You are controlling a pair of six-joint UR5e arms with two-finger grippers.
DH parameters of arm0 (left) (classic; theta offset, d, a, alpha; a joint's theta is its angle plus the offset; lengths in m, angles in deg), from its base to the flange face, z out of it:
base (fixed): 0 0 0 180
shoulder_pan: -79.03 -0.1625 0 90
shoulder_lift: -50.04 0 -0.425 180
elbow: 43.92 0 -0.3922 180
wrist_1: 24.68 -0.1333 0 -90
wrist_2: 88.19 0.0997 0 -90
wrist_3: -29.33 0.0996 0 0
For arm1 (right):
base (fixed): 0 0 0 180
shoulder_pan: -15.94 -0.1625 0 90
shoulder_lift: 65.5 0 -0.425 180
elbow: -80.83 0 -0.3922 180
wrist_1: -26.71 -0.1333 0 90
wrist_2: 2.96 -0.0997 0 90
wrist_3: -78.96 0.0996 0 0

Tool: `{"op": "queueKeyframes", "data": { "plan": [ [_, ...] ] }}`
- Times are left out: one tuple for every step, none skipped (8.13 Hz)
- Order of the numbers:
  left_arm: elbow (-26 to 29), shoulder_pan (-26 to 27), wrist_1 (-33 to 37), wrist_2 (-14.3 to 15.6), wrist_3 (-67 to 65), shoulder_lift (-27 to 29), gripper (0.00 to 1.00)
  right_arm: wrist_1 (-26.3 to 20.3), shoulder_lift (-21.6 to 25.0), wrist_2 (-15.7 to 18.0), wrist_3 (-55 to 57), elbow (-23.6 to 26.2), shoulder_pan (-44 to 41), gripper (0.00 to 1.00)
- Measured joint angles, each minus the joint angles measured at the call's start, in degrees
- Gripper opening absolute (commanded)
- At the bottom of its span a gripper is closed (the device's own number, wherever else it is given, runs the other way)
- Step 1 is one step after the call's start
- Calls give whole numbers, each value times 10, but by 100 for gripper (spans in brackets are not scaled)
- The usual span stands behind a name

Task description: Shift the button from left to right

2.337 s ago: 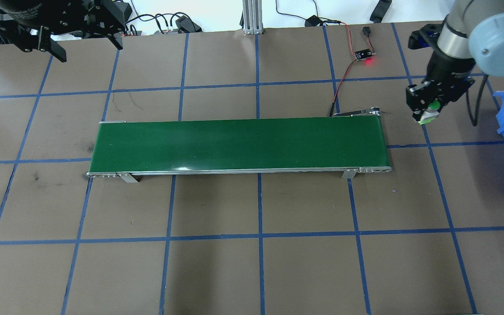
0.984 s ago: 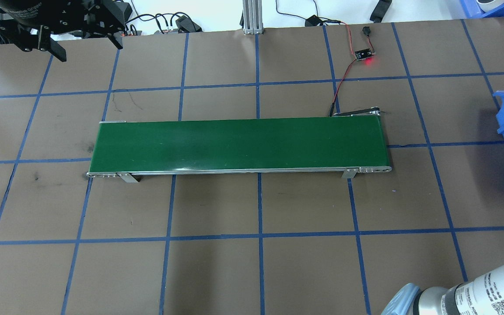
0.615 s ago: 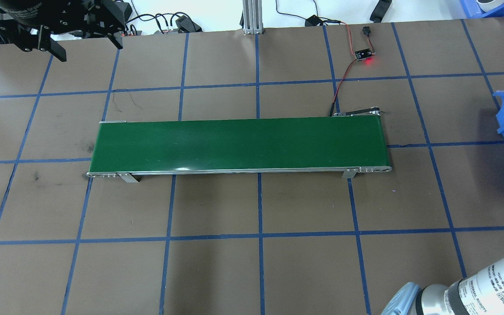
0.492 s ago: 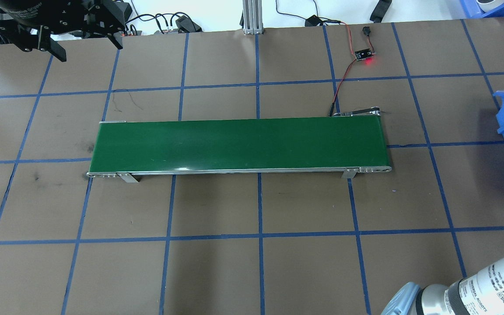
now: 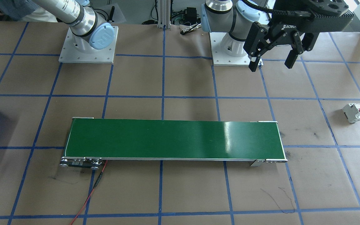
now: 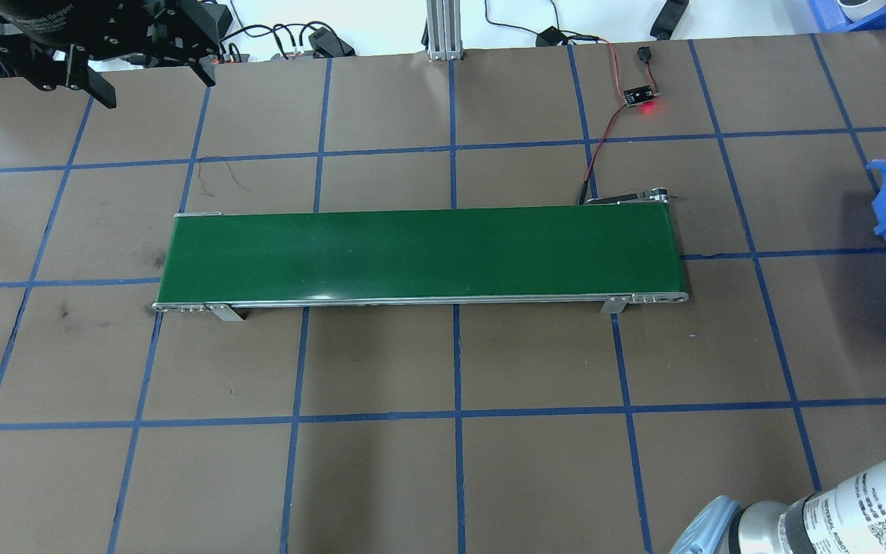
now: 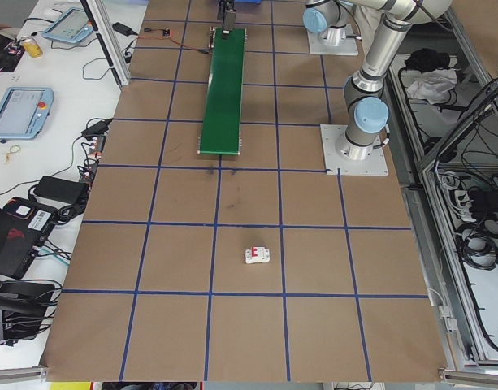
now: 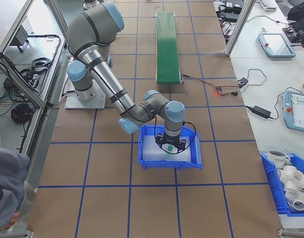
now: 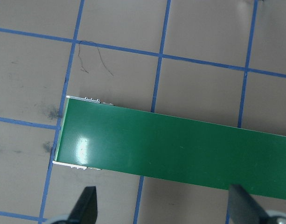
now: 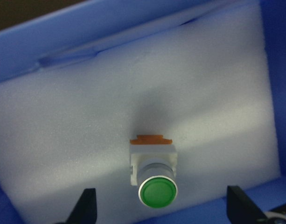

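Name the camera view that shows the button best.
The right wrist-mounted view: the button fills the middle, lying on white foam in the blue bin, green cap, white body and orange base distinct. Exterior right shows only a green speck; the other views show nothing of it.

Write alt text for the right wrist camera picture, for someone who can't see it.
A small button with a round green cap, white body and orange base lies on white foam inside a blue bin. The camera looks straight down on it, and the two dark tips of the right gripper stand wide open at the bottom edge, either side of the button and not touching it.
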Motion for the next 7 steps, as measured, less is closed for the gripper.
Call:
{"op": "queueKeyframes", "data": {
  "plan": [
    [0, 0, 0, 0, 0, 0, 100, -4, 25, 0, 18, 1, -1, 100],
    [0, 0, 0, 0, 0, 0, 100, -18, 51, -1, 57, 1, -5, 100],
    [0, 0, 0, 0, 0, 0, 100, -57, 86, -3, 119, 1, -13, 100],
    [0, 0, 0, 0, 0, 0, 100, -110, 127, -3, 197, 1, -31, 100],
    [0, 0, 0, 0, 0, 0, 100, -169, 170, 0, 279, 1, -59, 100],
    [0, 0, 0, 0, 0, 0, 100, -225, 211, 3, 362, 0, -94, 100],
    [0, 0, 0, 0, 0, 0, 100, -279, 246, 5, 452, -3, -133, 100]
  ]
}}
